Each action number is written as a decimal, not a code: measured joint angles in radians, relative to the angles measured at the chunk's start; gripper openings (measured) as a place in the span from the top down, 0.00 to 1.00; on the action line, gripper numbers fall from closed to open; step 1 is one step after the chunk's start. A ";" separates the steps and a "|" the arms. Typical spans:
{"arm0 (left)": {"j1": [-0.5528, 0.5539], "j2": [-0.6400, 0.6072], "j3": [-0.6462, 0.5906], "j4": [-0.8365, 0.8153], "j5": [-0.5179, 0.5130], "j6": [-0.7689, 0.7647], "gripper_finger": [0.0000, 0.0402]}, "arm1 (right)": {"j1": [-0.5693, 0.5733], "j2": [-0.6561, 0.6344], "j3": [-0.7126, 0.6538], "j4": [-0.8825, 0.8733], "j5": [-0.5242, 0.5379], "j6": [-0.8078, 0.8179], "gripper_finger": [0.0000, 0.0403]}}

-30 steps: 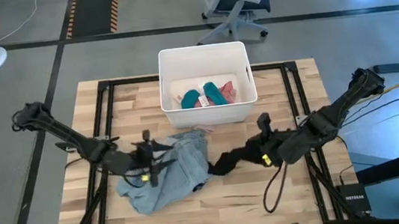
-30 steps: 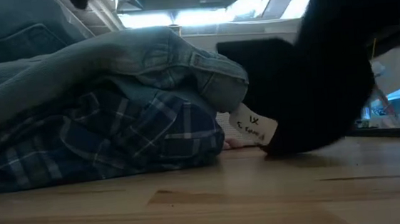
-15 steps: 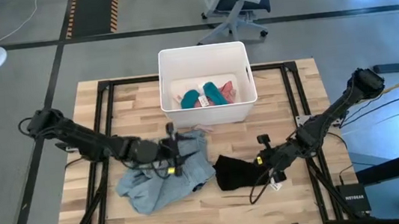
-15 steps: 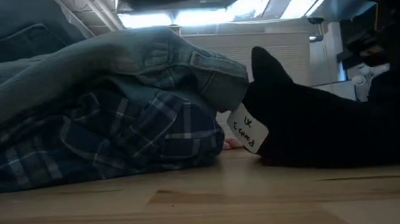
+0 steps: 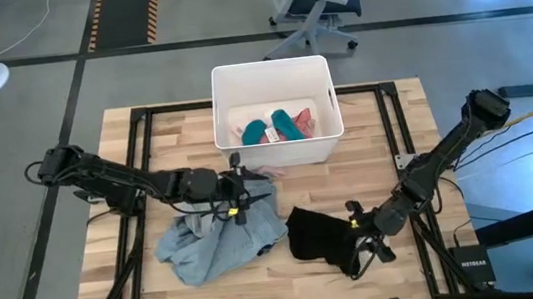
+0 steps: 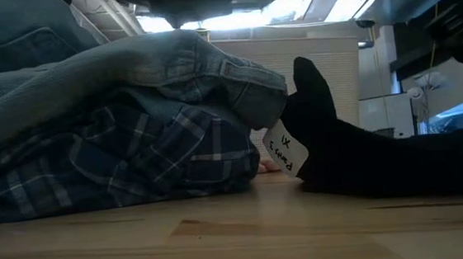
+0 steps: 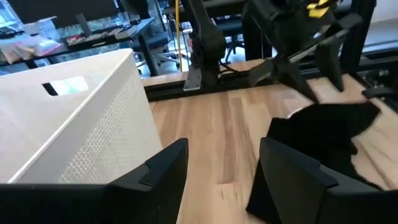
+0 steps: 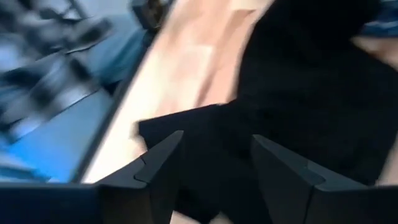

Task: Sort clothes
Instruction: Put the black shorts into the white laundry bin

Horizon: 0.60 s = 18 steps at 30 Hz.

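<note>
Right gripper (image 5: 366, 242) parted over the black garment (image 5: 319, 236); left gripper (image 5: 242, 194) open, empty, above the shirts.

Grey-blue shirt (image 5: 218, 237) lies heaped on a plaid shirt (image 6: 126, 162), left of the black piece. White bin (image 5: 270, 74) holds teal (image 5: 272, 126) and pink pieces (image 5: 304, 120). A handwritten tag (image 6: 286, 148) is unreadable.

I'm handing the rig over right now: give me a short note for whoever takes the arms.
Left gripper: open, empty, over the grey-blue shirt.
Right gripper: open, at the black garment, which lies on the table.
Plaid shirt is under the grey-blue one.
Done: teal pieces and pink piece sit in the white bin.
Left: both shirts and the black garment are outside the bin.
</note>
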 joint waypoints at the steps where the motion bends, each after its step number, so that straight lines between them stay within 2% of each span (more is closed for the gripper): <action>1: 0.000 0.000 0.000 -0.005 0.000 -0.010 0.52 | 0.000 0.000 0.000 -0.005 0.032 -0.001 0.49; 4: -0.003 0.000 0.000 -0.011 0.001 -0.013 0.52 | 0.000 0.000 0.000 -0.009 0.135 -0.047 0.49; 7: -0.003 -0.001 0.000 -0.008 0.001 -0.002 0.52 | 0.000 0.000 0.000 -0.043 0.289 -0.108 0.49; 10: -0.003 -0.001 0.000 -0.009 0.001 0.003 0.52 | 0.000 0.026 0.000 -0.086 0.384 -0.103 0.49; 13: -0.002 -0.001 0.000 -0.009 0.001 0.022 0.52 | -0.006 0.081 0.000 -0.090 0.403 -0.057 0.49; 18: -0.002 -0.001 0.000 -0.008 0.000 0.065 0.52 | -0.009 0.199 0.000 -0.086 0.376 -0.001 0.49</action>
